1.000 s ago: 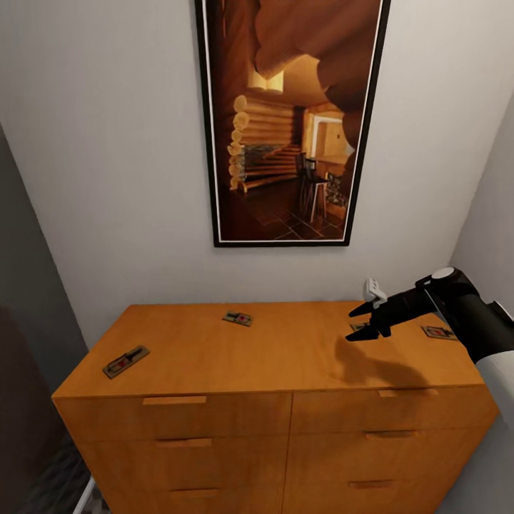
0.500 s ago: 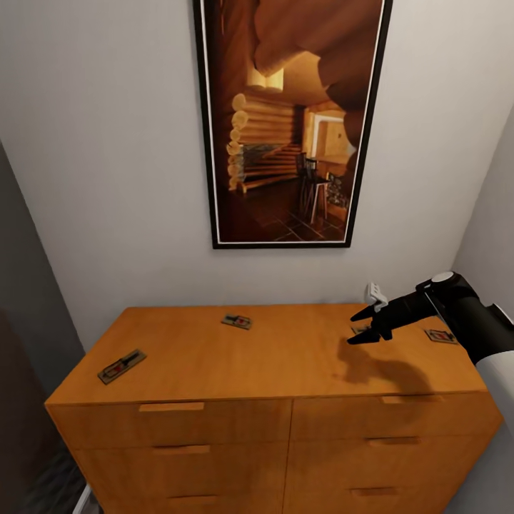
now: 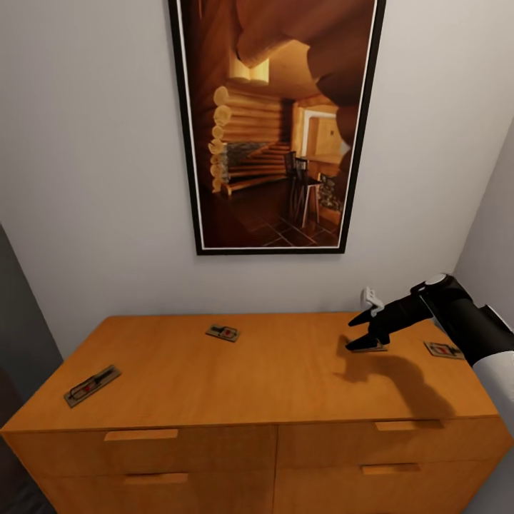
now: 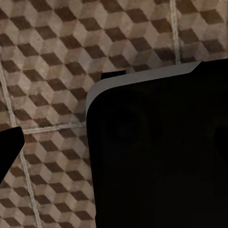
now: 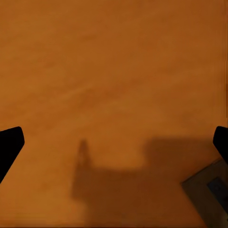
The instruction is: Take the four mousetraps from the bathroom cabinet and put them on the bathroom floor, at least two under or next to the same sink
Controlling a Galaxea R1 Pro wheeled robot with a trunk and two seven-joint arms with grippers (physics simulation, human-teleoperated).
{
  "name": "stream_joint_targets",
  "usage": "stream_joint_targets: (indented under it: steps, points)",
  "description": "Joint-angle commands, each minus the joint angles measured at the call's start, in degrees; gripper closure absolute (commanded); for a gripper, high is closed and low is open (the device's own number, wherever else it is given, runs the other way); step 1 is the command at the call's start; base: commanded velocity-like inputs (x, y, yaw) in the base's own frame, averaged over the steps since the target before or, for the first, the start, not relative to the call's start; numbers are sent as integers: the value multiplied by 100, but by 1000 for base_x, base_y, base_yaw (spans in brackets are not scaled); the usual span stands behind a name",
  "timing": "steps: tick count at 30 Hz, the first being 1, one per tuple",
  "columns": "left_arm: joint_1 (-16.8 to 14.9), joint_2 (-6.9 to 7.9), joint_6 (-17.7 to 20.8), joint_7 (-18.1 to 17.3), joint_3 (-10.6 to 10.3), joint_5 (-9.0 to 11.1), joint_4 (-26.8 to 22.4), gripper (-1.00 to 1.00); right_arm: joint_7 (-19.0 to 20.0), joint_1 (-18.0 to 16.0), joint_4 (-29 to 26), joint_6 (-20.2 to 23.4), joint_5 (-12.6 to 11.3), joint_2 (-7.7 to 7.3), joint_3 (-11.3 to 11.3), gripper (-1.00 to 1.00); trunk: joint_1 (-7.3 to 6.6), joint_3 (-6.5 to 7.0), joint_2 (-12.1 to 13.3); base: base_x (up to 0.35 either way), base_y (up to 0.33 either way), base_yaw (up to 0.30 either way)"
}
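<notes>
The cabinet [image 3: 271,375] is an orange-brown sideboard, and mousetraps lie on its top. One mousetrap [image 3: 91,385] lies near the front left, another [image 3: 223,333] at the back middle, and a third [image 3: 442,350] at the far right. My right gripper [image 3: 355,334] is open just above a further mousetrap [image 3: 374,348], its lower finger close to the board. In the right wrist view, the gripper [image 5: 114,145] spreads wide over the wood, with that mousetrap [image 5: 209,192] at a corner. One dark fingertip [image 4: 7,147] of my left gripper hangs over the bathroom floor [image 4: 47,47].
A tall framed picture [image 3: 275,121] hangs on the wall behind the cabinet. A side wall [image 3: 496,214] closes in on the right. Drawer fronts with bar handles [image 3: 141,434] face me. A dark block with a grey edge [image 4: 161,152] covers much of the left wrist view.
The whole head view has shifted, so the camera moved and the cabinet top sits lower and wider. My right gripper has dropped slightly closer to the mousetrap beneath it.
</notes>
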Motion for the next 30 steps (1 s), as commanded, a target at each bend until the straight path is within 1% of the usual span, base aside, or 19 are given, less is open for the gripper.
stream_joint_targets:
  steps: [1,9,21,30]
  points:
    - [-11,-4,-41,35,-47,0,26,-100,25,-4,-7,60,22,-4,20,-100,0,-6,-3,35,-30,0]
    - [-11,-4,-41,34,-47,0,26,-100,23,-4,-6,61,22,4,74,-100,0,-6,-3,13,-11,0]
    - [-11,-25,-41,34,-47,-5,26,-100,15,-4,17,61,22,4,83,-100,0,-6,-3,0,-9,0]
    - [-11,-34,-41,34,-47,-5,26,-100,8,-4,35,61,22,4,84,-100,0,-6,-3,0,-177,0]
